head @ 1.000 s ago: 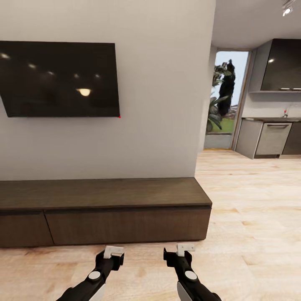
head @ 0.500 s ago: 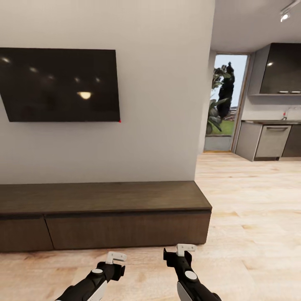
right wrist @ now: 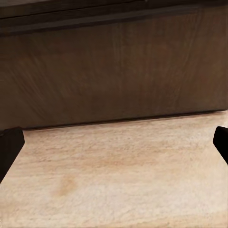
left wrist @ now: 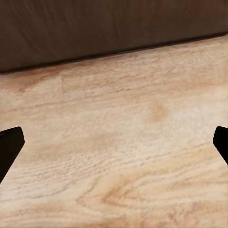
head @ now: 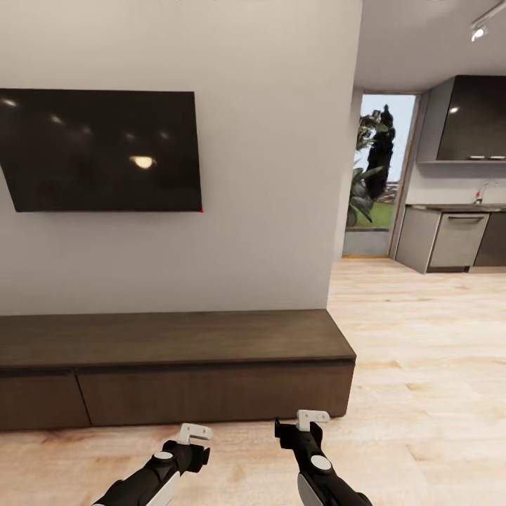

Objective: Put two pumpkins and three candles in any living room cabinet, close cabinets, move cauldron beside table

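From head height we face the long dark brown wooden cabinet (head: 176, 365) at twelve o'clock; both wrist views look low and close at its front and the pale wood-plank floor (left wrist: 123, 156)

Closed cabinet (head: 176, 365) stands on pale wood floor (head: 422, 393), top seemingly bare.

The cabinet (head: 176, 365) runs off the head view's left edge, so its full length cannot be told. The television (head: 102, 151) is cut there too. Both arms leave the bottom edge. In each wrist view only the dark fingertips (left wrist: 8, 147) (right wrist: 9, 147) show at the picture's sides. The kitchen tap (head: 482, 191) is too small to make out.
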You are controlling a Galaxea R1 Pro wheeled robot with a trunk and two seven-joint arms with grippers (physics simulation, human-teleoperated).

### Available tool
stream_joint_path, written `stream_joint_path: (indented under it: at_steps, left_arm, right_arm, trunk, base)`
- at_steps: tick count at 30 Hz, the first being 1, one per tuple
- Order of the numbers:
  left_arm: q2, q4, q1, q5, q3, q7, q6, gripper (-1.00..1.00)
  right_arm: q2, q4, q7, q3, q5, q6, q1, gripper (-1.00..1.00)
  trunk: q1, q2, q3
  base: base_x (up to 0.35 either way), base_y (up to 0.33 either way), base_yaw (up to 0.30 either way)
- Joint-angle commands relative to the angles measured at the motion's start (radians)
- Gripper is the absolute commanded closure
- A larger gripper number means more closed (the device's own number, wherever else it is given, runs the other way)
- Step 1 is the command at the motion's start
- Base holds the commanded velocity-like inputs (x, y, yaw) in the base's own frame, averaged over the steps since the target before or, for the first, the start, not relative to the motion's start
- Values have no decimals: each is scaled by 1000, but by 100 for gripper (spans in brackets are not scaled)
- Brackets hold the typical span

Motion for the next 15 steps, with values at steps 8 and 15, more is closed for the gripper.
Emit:
stream_joint_path:
  at_steps: [8,15]
  left_arm:
    - [0,-2,-1,9,-9,10,4,-100]
    - [0,-2,-1,9,-9,11,3,-100]
  right_arm:
    - [-1,2,-7,7,-12,-5,-1,-100]
    - [-1,2,-7,6,-14,-4,-1,-100]
  trunk:
    - [-31,56,24]
    - [-58,105,46]
  base:
    - [-85,0,0]
    - [-57,0,0]
